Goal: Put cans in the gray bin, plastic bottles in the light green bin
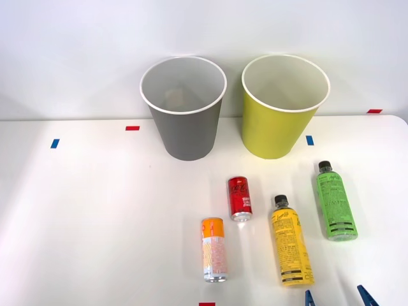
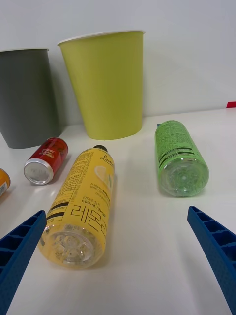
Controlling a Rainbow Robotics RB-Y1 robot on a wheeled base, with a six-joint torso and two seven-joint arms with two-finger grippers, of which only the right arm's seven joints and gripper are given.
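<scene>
A: White bench (image 1: 83,210) under a plain pale wall, and everything is laid out for sorting. Two bins stand upright at the back, mouths up so things can be dropped in: the gray bin (image 1: 183,108) to the left, the light green bin (image 1: 282,105) just beside it on the right.

B: Both look empty from above, white insides showing. Nothing sorted yet, I'd say.

A: All four pieces lie on their sides in front of the bins. The red can (image 1: 240,198) is nearest the gray bin, the orange-topped can (image 1: 214,249) closer to the robot. The yellow bottle (image 1: 291,242) lies next to them, and the green bottle (image 1: 335,202) is further right, below the green bin.

B: Caps point toward the bins, bases toward us. None of them touch, so there's room to get fingers around each one.

A: And the right hand (image 1: 339,297) sits at the near edge, spread wide, gripping nothing.

B: From the wrist view, the blue ribbed fingers (image 2: 19,251) stand far apart, with the yellow bottle's base by one finger and the green bottle ahead of the other.

A: My guess: a bottle goes first, likely the yellow one.

B: It could roll when touched.
</scene>
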